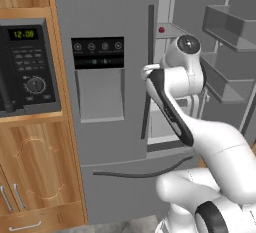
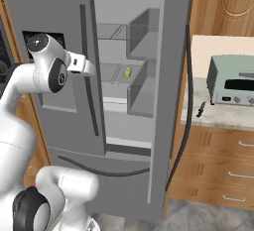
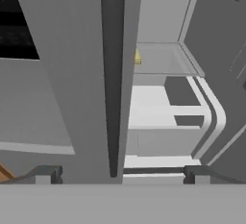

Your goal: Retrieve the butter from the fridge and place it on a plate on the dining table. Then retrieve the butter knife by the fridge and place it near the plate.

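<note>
Here, the fridge (image 2: pixel 59 76) stands with its right door swung wide. The arm's hand (image 3: pixel 120 172), fingers spread and holding nothing, faces the left door's handle. The butter (image 2: pixel 127 71) lies on an inner shelf; the knife (image 2: pixel 200 109) rests on the bench beside the fridge.

Grey fridge (image 1: pixel 107 107), yellow butter (image 2: pixel 127 72), red ball (image 1: pixel 161 29)
</note>
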{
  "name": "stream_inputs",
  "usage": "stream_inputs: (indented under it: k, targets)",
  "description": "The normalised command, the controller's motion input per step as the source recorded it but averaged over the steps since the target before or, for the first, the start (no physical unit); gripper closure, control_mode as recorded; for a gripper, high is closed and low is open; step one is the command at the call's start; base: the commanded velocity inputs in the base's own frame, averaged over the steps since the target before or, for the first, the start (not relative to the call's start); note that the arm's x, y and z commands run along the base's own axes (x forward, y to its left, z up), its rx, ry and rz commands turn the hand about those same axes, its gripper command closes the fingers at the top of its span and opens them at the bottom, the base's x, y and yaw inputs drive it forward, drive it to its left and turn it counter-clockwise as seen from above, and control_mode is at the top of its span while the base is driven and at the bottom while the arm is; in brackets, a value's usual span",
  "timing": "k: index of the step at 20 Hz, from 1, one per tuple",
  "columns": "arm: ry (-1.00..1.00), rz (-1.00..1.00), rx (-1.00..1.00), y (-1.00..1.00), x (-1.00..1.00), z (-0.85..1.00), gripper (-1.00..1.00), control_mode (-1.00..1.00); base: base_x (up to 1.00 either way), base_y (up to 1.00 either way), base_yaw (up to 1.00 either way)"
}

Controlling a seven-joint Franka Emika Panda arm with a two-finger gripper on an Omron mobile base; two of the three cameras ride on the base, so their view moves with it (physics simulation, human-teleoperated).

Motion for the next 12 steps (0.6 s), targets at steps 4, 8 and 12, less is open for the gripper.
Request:
stream_inputs:
  k: [4, 8, 12]
  targets:
    - [-0.01, 0.0, 0.0, 0.11, 0.44, 0.0, -1.0, -1.0, 0.0, 0.0, 0.0]
    - [-0.03, 0.0, 0.0, 0.1, 0.48, 0.0, -1.0, -1.0, 0.0, 0.0, 0.0]
    - [-0.02, 0.0, 0.0, 0.0, 0.47, 0.0, -1.0, -1.0, 0.0, 0.0, 0.0]
